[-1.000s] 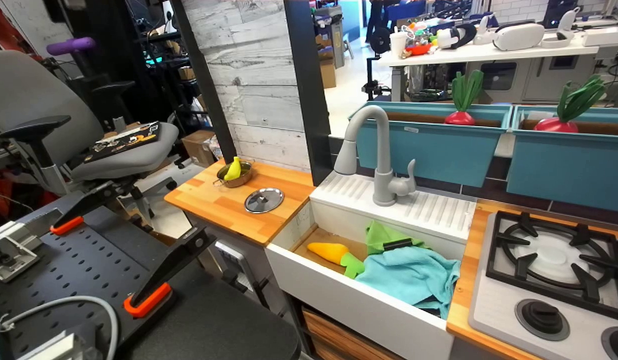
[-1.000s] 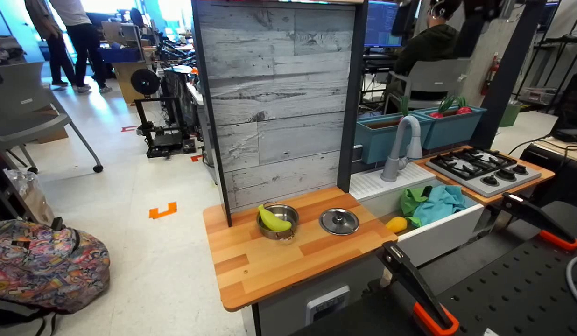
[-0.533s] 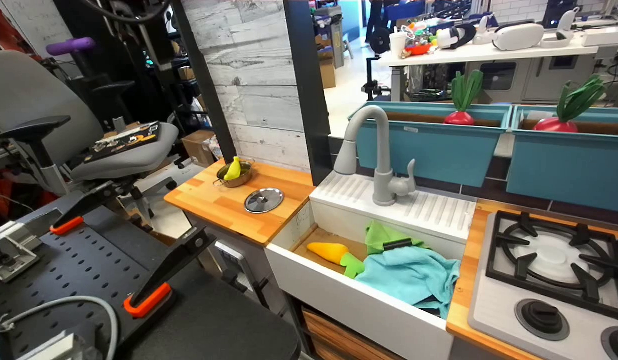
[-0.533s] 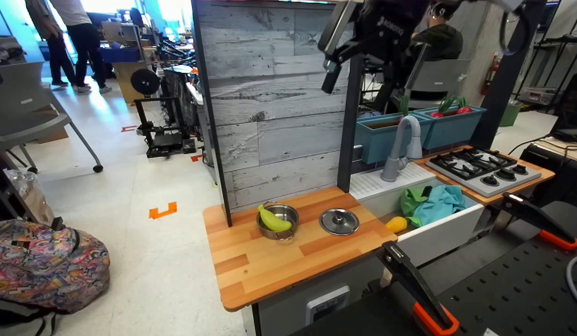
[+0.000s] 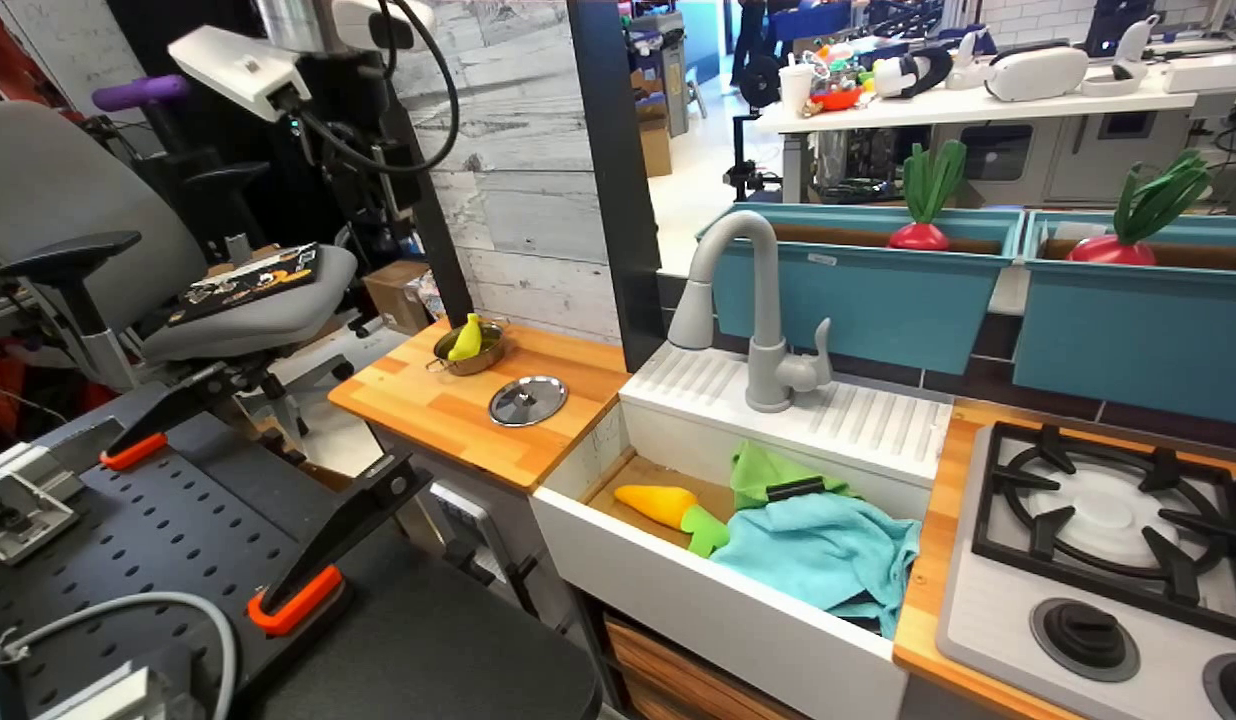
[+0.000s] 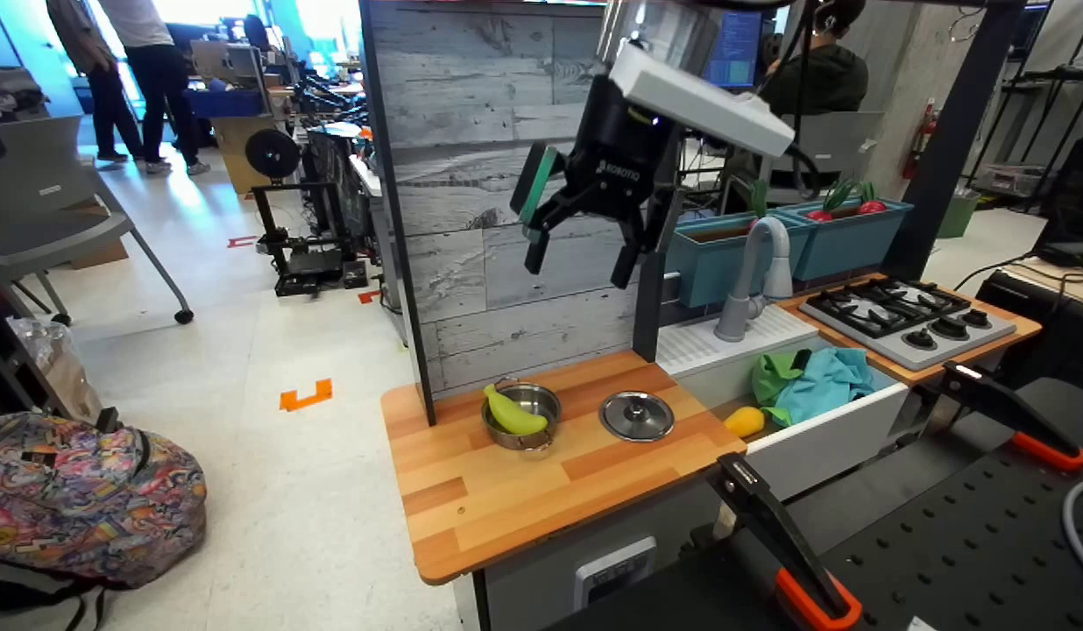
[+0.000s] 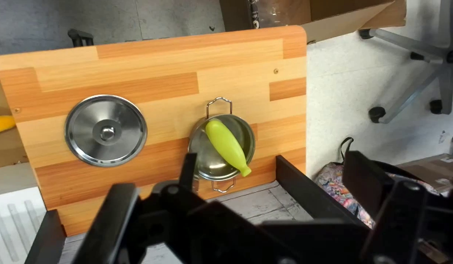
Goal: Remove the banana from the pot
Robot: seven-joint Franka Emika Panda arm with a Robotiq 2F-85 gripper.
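Banana (image 7: 226,145) is lying in the little metal pot (image 7: 216,165), propped at a slant, with the thin stem end poking over the rim on the side by the wood panel (image 6: 471,289) and the blunt end down inside. Lid (image 7: 106,130) is off and sitting on the counter (image 7: 157,66), so nothing's covering it. Gripper (image 6: 580,261) is hanging well above with its fingers (image 6: 626,265) spread apart and nothing between them, so I'd call this the approach, no grab yet. Handling-wise: looks like smooth plastic play food to me, so my guess is it's light and won't bruise, but could be a bit slick. Can't tell from here if it's hard or has some give. I'd pinch it round the middle, one finger per flank, square across its length; it lies diagonally in the wrist view, so a bit of twist probably helps. Stem tip is tempting since it clears the rim, but it's skinny, tapered and off the balance point, so I'd expect it to swing or squirt out. Main gotcha imo: going too deep, bumping the pot wall and shoving the whole thing along.
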